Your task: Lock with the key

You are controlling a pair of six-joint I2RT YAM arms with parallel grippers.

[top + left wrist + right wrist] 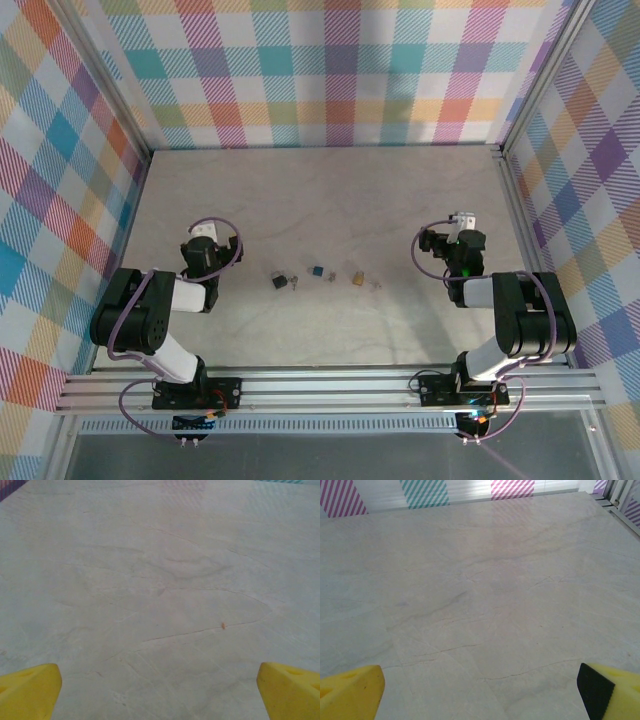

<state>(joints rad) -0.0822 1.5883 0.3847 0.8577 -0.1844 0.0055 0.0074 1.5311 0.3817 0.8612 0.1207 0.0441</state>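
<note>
Three small padlocks (318,271) with keys (297,283) are lying in a row on the table (320,200); the left jaws and right jaws are both standing wide apart, gripping nothing.

The padlocks (318,272) and keys (296,283) mid-table are showing too small to tell their keyholes. The left fingers (27,692) and right fingers (350,692) are running off the bottom edge of their wrist views.

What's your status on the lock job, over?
Left jaws, right jaws open, empty. Dark padlock, blue padlock, brass padlock in a row on the table, untouched. No obstruction seen.
</note>
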